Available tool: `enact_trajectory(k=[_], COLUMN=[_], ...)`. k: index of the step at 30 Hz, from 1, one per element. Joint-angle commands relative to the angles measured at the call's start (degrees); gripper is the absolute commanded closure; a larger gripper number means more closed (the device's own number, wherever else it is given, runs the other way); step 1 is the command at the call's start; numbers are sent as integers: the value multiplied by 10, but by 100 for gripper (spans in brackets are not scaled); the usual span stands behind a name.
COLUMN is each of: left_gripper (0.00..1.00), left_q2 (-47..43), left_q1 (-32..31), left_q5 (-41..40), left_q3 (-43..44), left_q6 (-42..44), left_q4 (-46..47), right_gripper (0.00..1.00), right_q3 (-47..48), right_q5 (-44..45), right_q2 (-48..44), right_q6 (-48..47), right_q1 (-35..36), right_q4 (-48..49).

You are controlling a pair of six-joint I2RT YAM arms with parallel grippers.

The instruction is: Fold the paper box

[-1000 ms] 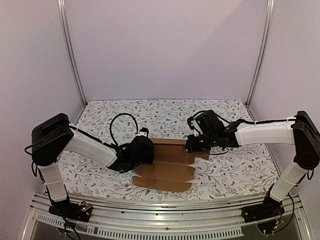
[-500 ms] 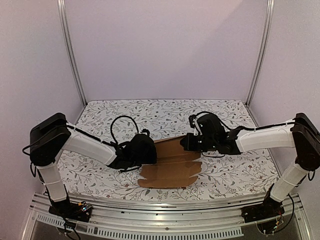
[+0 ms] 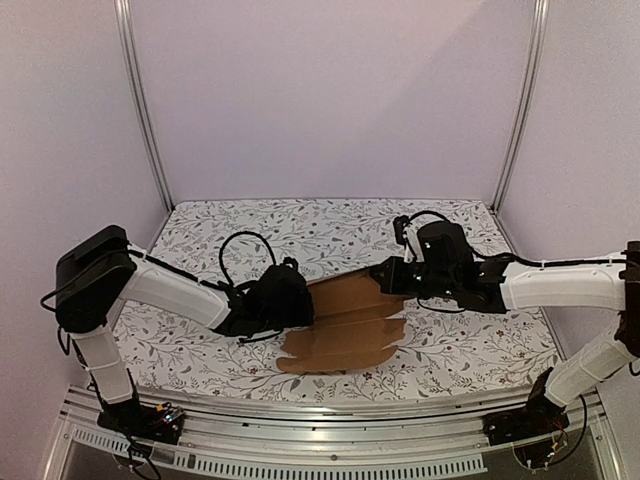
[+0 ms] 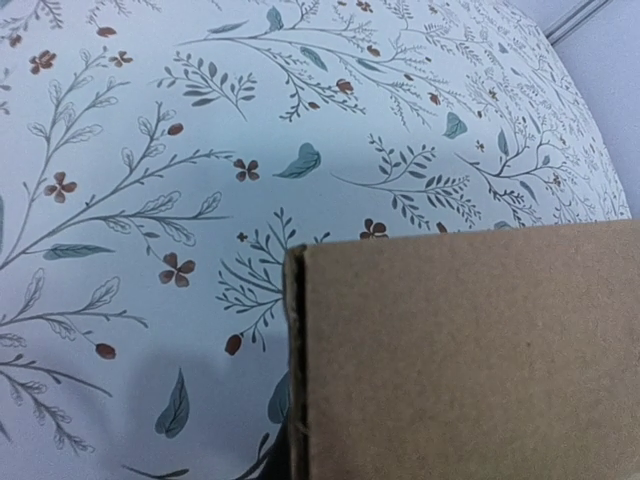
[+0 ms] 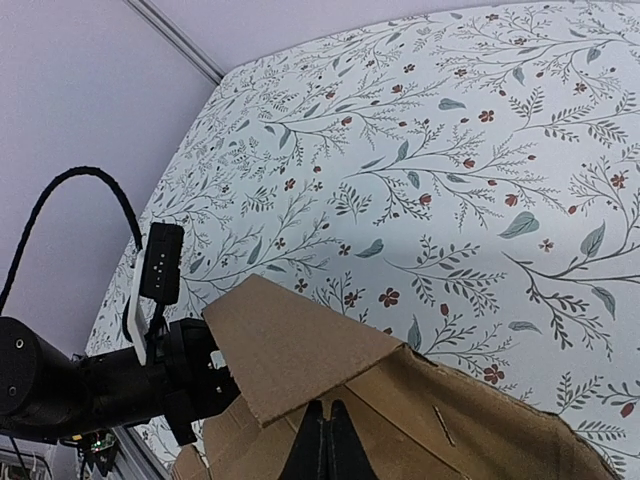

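The paper box is a flat brown cardboard sheet with flaps, lying mid-table with its far part raised. My left gripper sits at the sheet's left edge. In the left wrist view the cardboard fills the lower right and hides the jaws. My right gripper is at the sheet's far right corner. In the right wrist view it is shut, with its tips just under the edge of a lifted flap; whether the tips pinch the flap does not show.
The table wears a floral cloth. White walls and metal posts close the back and sides. The left arm's black wrist and cable show to the left of the flap in the right wrist view.
The far part of the sheet has risen and the sheet has shifted slightly right. The right wrist has drawn back to the right. The left gripper has barely moved.
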Motion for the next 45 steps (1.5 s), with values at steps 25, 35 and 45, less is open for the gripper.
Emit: enact_trajectory(k=[25,35,45], left_gripper=[100,100,100], left_q2=[-77,-91,-94], left_q1=[72,75,76], left_q5=[114,148,169], left_q3=[-74,-74,-71], left_q6=[-14,-14,-9], left_q4=[145,177,193], right_gripper=[77,63,64], right_q3=[-160,-169,-154], right_q5=[-13,-17,-22], right_q2=[-286,-236,-208], right_q6=[-13,75,95], right_q1=[1,1,1], right_q4=[-58,81,127])
